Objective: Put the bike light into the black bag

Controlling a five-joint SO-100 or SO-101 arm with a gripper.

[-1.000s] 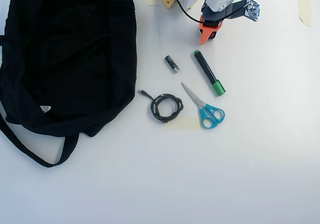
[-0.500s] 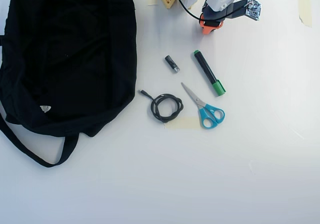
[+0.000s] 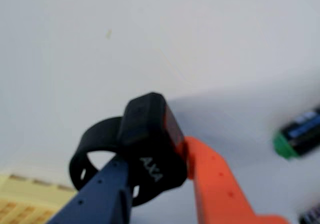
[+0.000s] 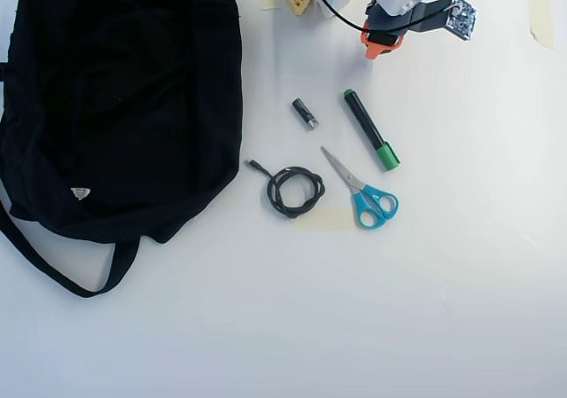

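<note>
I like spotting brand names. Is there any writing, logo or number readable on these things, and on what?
"AXA": white letters on the bike light held in the pincer, wrist view.
Marker label: blurred, unreadable.
White tag on the black bag: too small to read.

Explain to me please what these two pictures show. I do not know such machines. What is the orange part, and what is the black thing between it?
This is a small robot arm on a white table. One picture comes from a camera riding on the arm's wrist; the other from a fixed camera looking straight down.

The orange and dark blue parts are the two fingers of the gripper, the arm's "hand". It is shut on the bike light, a small black gadget with a loop strap.

From above, the gripper sits near the top edge. On the table lie a large black bag, a small black-and-silver cylinder, a green marker, a coiled black cable and blue-handled scissors.
</note>
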